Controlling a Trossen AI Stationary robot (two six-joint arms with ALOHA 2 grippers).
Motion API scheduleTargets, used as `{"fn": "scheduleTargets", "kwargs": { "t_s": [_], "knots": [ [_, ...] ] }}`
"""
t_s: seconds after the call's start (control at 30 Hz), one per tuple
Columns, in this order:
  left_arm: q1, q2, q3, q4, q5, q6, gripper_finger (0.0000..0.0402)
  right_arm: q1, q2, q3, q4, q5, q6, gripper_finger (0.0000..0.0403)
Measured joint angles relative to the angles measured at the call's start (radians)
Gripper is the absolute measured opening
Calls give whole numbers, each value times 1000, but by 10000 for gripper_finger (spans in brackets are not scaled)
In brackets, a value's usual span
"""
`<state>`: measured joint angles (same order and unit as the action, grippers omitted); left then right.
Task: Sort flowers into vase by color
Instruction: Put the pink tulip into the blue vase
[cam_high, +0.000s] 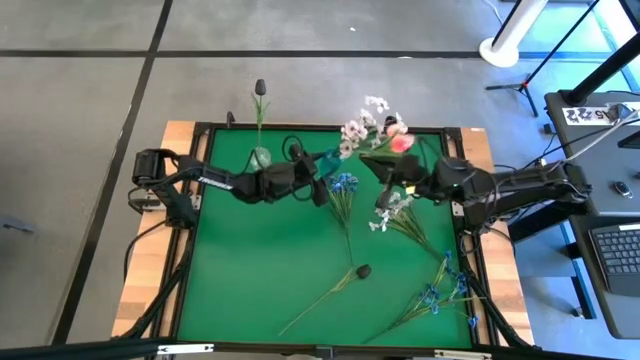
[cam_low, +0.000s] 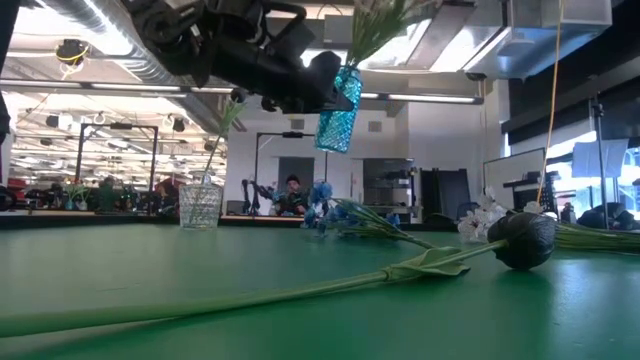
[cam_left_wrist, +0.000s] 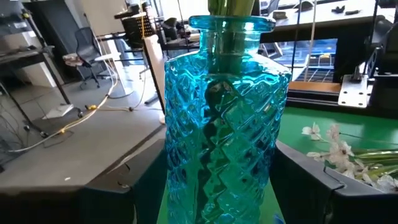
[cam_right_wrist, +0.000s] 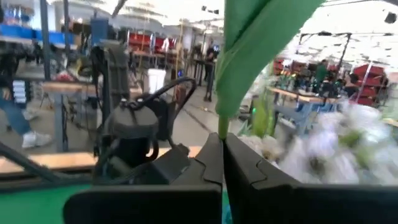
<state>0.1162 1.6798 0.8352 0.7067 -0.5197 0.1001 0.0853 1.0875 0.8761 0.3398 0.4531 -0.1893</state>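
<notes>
My left gripper (cam_high: 318, 180) holds a blue cut-glass vase (cam_low: 338, 110) in the air over the table's middle. Stems with white blossoms (cam_high: 352, 130) stand in its neck (cam_left_wrist: 230, 25). My right gripper (cam_high: 384, 194) is just right of the vase, shut on a green stem, apparently that of the pink tulip (cam_high: 400, 143). A clear glass vase (cam_low: 200, 205) stands on the far left of the mat with a dark tulip (cam_high: 260, 88) in it. A blue flower (cam_high: 343, 183), a dark bud (cam_low: 522, 240), a white spray (cam_high: 390, 212) and more blue flowers (cam_high: 440, 290) lie flat on the mat. My left gripper clasps the blue vase between its two fingers (cam_left_wrist: 124, 193), one on each side of the patterned body (cam_left_wrist: 217, 155). It comes in level from the table's left. The vase is lifted clear of the mat and tilts a little. My right gripper pinches a thin green stem (cam_right_wrist: 222, 132) between its shut fingertips (cam_right_wrist: 205, 158), just under a broad leaf (cam_right_wrist: 261, 37). The stem stands up out of the fingers, lifted clear of the mat.
Both grippers work close together over the green mat's (cam_high: 250, 270) far middle. The mat has a raised dark frame (cam_high: 190, 240). Loose flowers cover its middle and near right; its left half shows bare mat. A workshop with people lies beyond the table.
</notes>
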Motion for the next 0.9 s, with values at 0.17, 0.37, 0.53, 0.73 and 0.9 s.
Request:
{"fn": "scheduleTargets", "kwargs": {
  "t_s": [0.17, 0.37, 0.53, 0.73, 0.9],
  "knots": [
    [-23, 0, 0, 1, -39, 12, 237, 0, 65, 72, -107, 9, 0, 0],
    [-48, 1, -1, 23, -52, 16, 237, 0, 110, 92, -175, 71, 11, 0],
    [-61, 1, -1, 57, -47, 26, 237, 0, 153, 91, -195, 87, 29, 0],
    [-76, 2, -1, 87, -47, 45, 237, 0, 212, 91, -196, 133, 35, 0],
    [-83, 2, -1, 92, -49, 44, 237, -15, 242, 91, -180, 158, 55, 0]
  ]
}}
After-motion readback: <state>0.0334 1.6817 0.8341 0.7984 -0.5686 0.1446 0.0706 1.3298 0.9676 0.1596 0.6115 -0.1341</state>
